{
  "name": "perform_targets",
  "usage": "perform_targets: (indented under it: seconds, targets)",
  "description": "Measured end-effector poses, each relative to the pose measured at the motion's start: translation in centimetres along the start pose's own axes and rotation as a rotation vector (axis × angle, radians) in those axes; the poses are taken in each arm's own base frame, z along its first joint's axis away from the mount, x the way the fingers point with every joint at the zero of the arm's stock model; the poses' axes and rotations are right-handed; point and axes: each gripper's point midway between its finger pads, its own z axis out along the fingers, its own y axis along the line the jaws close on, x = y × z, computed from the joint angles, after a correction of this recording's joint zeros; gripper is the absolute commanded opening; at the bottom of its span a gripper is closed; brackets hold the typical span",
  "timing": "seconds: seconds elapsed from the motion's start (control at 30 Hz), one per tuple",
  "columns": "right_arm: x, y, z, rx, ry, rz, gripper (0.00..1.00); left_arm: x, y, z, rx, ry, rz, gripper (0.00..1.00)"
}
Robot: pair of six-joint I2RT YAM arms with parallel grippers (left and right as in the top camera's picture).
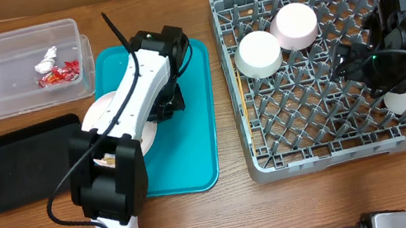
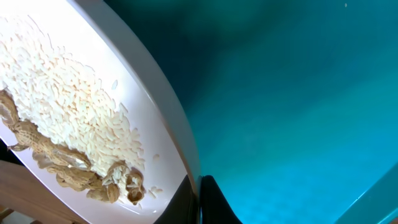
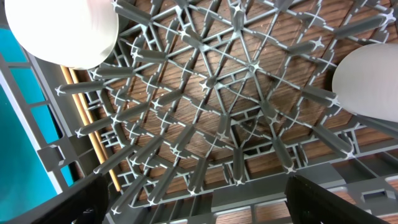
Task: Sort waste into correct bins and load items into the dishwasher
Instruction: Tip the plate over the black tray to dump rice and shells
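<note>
Dish rack (image 1: 337, 159) fills worktop's right side w/ three bowls (image 1: 259, 52) in it. R tool (image 3: 196, 194) hangs over it, jaws apart, empty. Above the teal tray (image 1: 190, 133) mid-worktop is the plate (image 2: 163, 118), held up; L tool (image 2: 198, 205) is pinched together on its rim. Step, prob.: clearing food waste. Next: hold plate level, carry to black tray (image 1: 27, 162) at left edge, tip so rice (image 2: 68, 99) & nut bits (image 2: 68, 174) slide off.

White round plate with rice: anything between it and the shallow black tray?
Nothing visible does. The white round plate, held at its rim by the left gripper, is over the teal tray; the shallow black tray sits beside it.
</note>
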Motion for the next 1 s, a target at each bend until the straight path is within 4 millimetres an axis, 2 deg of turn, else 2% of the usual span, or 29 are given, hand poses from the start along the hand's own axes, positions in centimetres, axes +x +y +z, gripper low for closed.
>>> perform_targets:
  seconds: [0.17, 0.33, 0.67, 1.0]
  targets:
    - [0.2, -0.1, 0.0, 0.002, 0.007, -0.002, 0.93, -0.4, 0.7, 0.0, 0.016, 0.011, -0.027, 0.04]
    - [0.1, -0.1, 0.0, 0.002, 0.006, -0.002, 0.93, -1.2, 2.8, -0.4, 0.051, 0.013, -0.091, 0.04]
    - [0.2, 0.0, 0.0, 0.002, 0.006, -0.006, 0.93, -2.1, 10.0, -5.6, 0.218, -0.107, -0.213, 0.04]
    - [0.4, -0.1, 0.0, 0.004, 0.017, -0.01, 0.92, -3.4, 13.9, -4.8, 0.336, -0.103, -0.263, 0.04]
